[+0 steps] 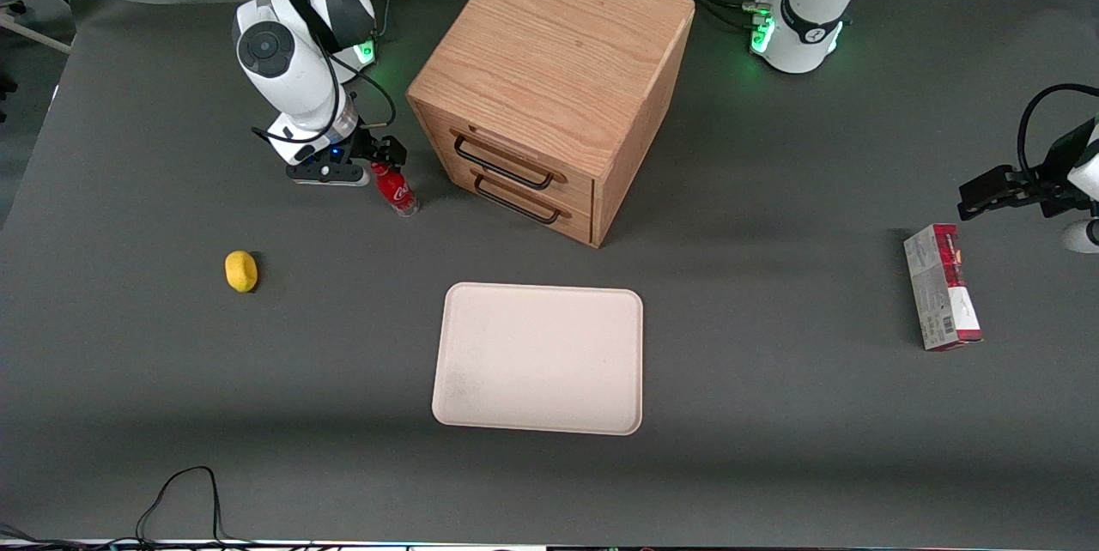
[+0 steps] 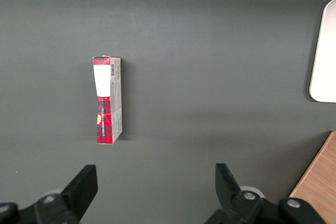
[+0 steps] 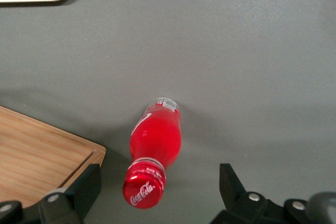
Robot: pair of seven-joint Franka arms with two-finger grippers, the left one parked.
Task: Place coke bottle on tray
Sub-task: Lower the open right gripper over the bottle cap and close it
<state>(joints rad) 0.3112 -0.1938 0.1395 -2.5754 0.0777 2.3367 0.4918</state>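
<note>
The tray [image 1: 538, 358] is lying nearest the camera on the bench [image 1: 773, 414], bare surface ringing its rim. Farther back, beside the cabinet [image 1: 549, 87], the coke bottle [image 1: 396, 188] is standing upright. The wrist view is showing the gripper [image 3: 157, 192] gaping apart, straddling the cap untouched.

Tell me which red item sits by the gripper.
The small red coke bottle, standing beside the open gripper; the red-and-white carton lies toward the parked arm's end.
</note>
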